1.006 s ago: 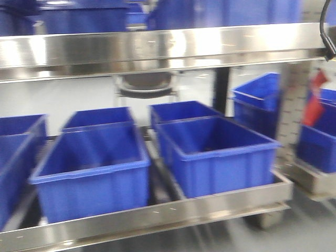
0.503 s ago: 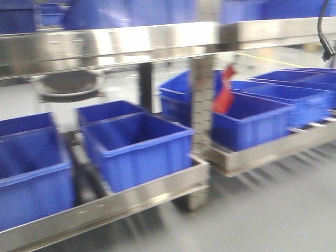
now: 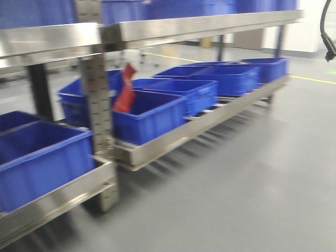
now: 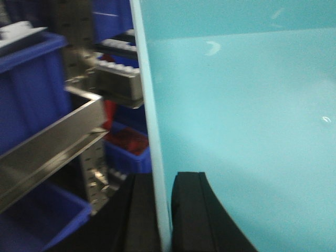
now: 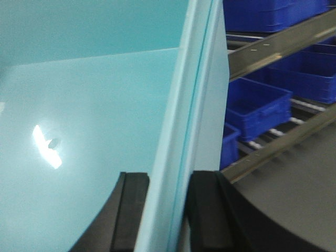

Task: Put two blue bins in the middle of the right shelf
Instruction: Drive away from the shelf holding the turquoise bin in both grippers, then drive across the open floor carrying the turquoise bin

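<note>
steel right-hand shelf rack [image 3: 220, 113] ahead, load gripped on both sides
pale turquoise plastic bin [image 4: 241, 131] hung between the arms: left tool [image 4: 161, 210] and right tool [image 5: 167, 210] each clamped over a side wall, one finger inside, one outside. it was best held level, squeezed evenly, and lined up with the middle tier.

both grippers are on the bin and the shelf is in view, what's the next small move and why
Probably keep turning right, away from the shelf and toward the open floor. The left gripper and right gripper each clamp a wall of the bin, so the grasp looks settled, but the front view shows the shelf receding at an angle, with blue bins on its lower level.
</note>
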